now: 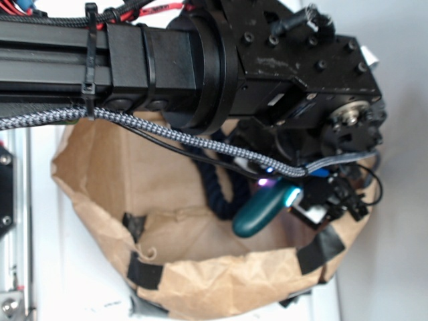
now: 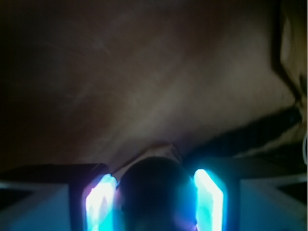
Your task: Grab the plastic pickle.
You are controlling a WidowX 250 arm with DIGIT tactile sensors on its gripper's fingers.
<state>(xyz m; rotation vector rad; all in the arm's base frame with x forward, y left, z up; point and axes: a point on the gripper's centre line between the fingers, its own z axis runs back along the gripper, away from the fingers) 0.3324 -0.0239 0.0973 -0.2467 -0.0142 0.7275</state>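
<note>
We see our claw clamped on the plastic pickle, its lit fingers touching both sides, inside the brown paper bag beside the dark rope.

Glossy plastic pickle, crumpled paper bag

a dark twisted rope lies inside the taped brown paper bag.

The matte black boxy metal arm, dotted with dark screw heads, carries a black-and-white braided cable, thin black wires, a black zip tie and red-and-black wiring on top, while its tool has two pads glowing cyan-blue.
</note>
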